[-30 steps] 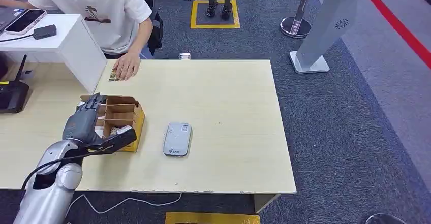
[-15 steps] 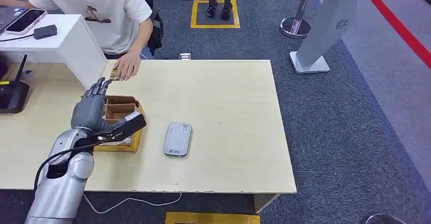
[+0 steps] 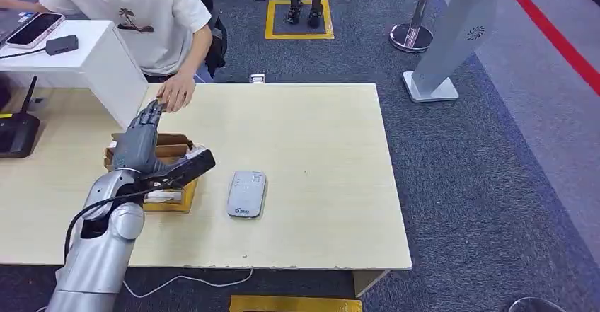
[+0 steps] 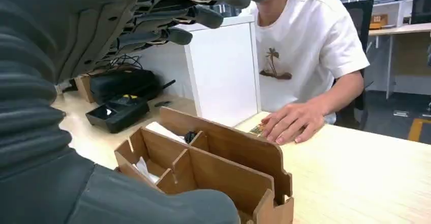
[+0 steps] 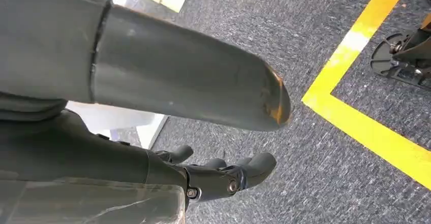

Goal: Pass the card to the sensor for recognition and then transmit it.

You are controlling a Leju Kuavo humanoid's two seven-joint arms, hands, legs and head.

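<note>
Across the pale wooden surface [image 3: 304, 142], my left robot hand [image 3: 141, 139] reaches with fingers spread and grasping nothing over the wooden box [image 3: 166, 174] at centre left, toward the card [image 4: 258, 129] under a person's hand [image 3: 175, 89] at upper left.

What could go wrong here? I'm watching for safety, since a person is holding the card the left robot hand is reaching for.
1. The left robot hand is open, with its fingertips close to the person's hand, which covers the card; it might bump their fingers.
2. The arm reaches over the wooden box, so it might knock or drag it.
3. The sensor lies beside the box; a pushed box could shift it.
</note>
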